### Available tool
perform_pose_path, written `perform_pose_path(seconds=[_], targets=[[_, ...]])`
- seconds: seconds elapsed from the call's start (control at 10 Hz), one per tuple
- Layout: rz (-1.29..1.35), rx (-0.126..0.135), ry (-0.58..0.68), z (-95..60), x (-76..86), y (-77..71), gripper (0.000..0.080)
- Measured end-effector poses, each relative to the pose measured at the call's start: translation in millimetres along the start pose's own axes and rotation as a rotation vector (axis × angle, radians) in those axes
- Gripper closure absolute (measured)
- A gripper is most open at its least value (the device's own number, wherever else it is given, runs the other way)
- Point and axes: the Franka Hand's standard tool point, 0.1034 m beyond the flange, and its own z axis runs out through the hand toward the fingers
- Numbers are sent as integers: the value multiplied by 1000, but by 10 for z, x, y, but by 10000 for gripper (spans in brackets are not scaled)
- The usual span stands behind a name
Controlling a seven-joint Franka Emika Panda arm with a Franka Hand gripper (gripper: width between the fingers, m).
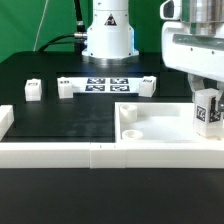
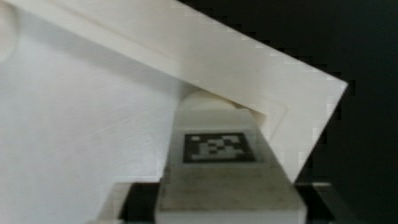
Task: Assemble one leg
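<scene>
My gripper is at the exterior view's right, shut on a white leg with a black-and-white tag on its face. It holds the leg upright over the near right corner of the large flat white square panel, which lies on the black table. In the wrist view the leg fills the space between the two dark fingers, its far end at the panel's corner. I cannot tell whether the leg touches the panel. Three more legs lie at the back: one, one, one.
The marker board lies at the back in front of the arm's white base. A white frame rail runs along the table's front, with a short side piece at the exterior view's left. A round hole marks the panel's near left corner.
</scene>
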Motion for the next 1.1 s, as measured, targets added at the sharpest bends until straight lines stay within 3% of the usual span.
perform_pose_path(seconds=[0.4, 0.6, 0.7, 0.8, 1.1], targets=[[338, 1, -18, 6, 8, -1, 508], [406, 0, -29, 7, -27, 1, 264], [395, 0, -29, 7, -29, 1, 264], [351, 1, -29, 7, -30, 1, 171], [21, -5, -28, 4, -4, 9, 151]])
